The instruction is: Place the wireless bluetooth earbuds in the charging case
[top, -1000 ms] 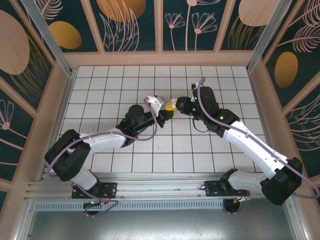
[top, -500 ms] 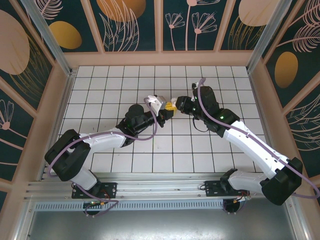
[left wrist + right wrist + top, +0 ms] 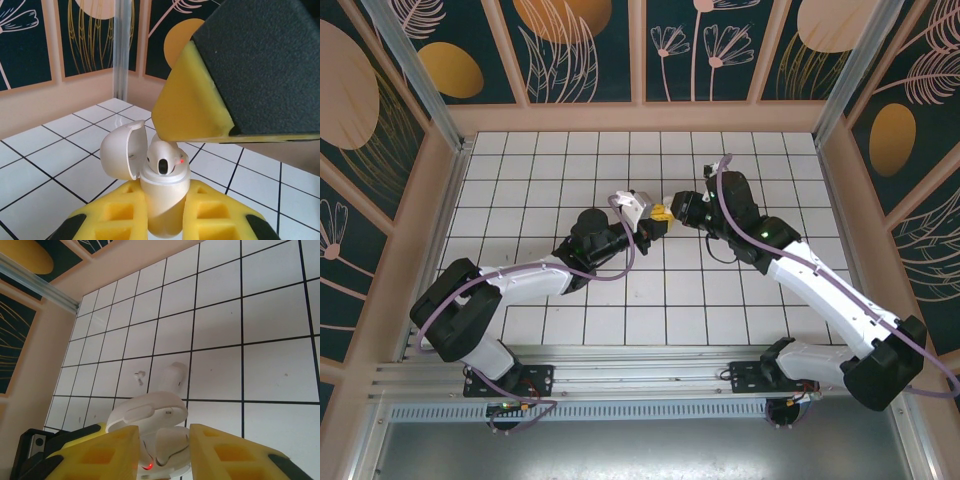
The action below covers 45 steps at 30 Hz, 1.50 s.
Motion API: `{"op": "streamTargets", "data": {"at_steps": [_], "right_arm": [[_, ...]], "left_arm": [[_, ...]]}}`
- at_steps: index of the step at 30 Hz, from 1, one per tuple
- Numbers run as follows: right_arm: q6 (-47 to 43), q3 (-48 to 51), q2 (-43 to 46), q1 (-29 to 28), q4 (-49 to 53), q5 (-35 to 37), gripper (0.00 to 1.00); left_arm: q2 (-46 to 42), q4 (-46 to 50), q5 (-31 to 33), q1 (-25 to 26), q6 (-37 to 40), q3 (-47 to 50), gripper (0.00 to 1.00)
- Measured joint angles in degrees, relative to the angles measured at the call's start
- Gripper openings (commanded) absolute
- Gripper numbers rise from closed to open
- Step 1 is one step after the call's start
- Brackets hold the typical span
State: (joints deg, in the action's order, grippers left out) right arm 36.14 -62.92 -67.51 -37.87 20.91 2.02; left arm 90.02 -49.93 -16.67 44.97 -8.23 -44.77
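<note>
Earbud (image 3: 165, 161): seated in the open charging case (image 3: 161, 186), red light glowing.
Charging case: upright, lid open, held above the table (image 3: 270, 315).
Left tool (image 3: 164, 200): clamped on the case body.
Right tool (image 3: 165, 432): fingers flank the case top; grip unclear.

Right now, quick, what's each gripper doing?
Left gripper: closed on the charging case.
Right gripper: at the earbud in the case; part open.
</note>
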Motion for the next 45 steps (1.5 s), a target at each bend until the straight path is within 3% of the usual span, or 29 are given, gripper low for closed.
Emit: {"op": "streamTargets", "data": {"at_steps": [9, 18, 24, 29, 32, 36, 45], "right_arm": [[-0.83, -3.50, 2.38, 0.00, 2.60, 0.94, 0.37], [-4.66, -6.47, 2.73, 1.77, 5.29, 0.87, 0.45], [-6.54, -6.47, 2.54, 10.36, 5.90, -10.58, 0.37], [-4.17, -3.56, 2.03, 16.48, 0.94, -24.70, 0.42], [-2.45, -1.33, 1.07, 16.83, -2.14, -31.82, 0.45], [-0.90, 0.15, -0.98, 16.68, -5.29, -38.25, 0.40], [0.87, 1.18, -2.91, 13.86, -9.16, -43.71, 0.29]], "left_arm": [[0.00, 0.02, -1.40, 0.00, -0.22, -0.02, 0.00], [-0.31, -1.07, -10.58, -2.23, -5.05, 0.46, 0.00], [-2.43, -4.72, -18.21, -6.32, -9.42, 3.02, 0.00], [-4.85, -4.46, -22.60, -7.34, -9.64, 3.54, 0.00], [-6.29, -3.63, -24.79, -7.58, -9.40, 3.54, 0.00], [-6.73, -2.64, -27.08, -7.58, -9.25, 3.50, 0.00], [-6.73, -1.64, -29.64, -7.58, -9.49, 2.78, 0.00]]}}
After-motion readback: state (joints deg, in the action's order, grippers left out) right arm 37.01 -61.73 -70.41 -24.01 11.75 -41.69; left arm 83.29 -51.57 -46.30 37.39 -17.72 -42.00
